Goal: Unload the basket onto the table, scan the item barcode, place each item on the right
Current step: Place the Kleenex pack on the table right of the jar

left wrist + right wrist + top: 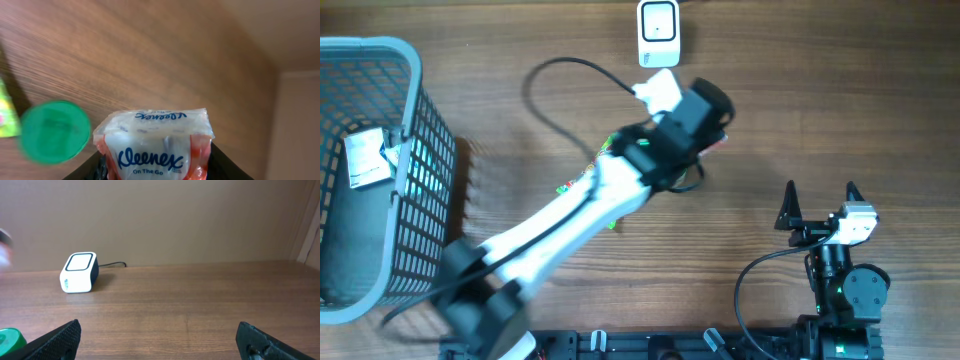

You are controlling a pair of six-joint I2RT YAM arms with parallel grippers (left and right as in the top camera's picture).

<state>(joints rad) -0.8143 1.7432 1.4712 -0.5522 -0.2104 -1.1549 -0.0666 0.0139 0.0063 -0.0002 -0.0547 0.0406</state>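
White film with red side panels marks the soft Kleenex tissue pack (154, 145). It is pinched between the closed fingers of the left tool (156, 169) and, as far as I can judge, held clear of the wooden bench (840, 90). It hangs just at 6 o'clock of the small white box scanner (658, 30), which stands at 12 o'clock on the bench with its window facing upward. The right tool (820, 195) sits at 4 o'clock, jaws wide and empty, well apart from the work.

I cannot see the barcode from here. The step calls for carrying the pack toward 12 o'clock over the window, rolling the wrist until the printed code faces down, then pausing steadily. A gentle grip matters, since squeezed film wrinkles and may spoil the read.
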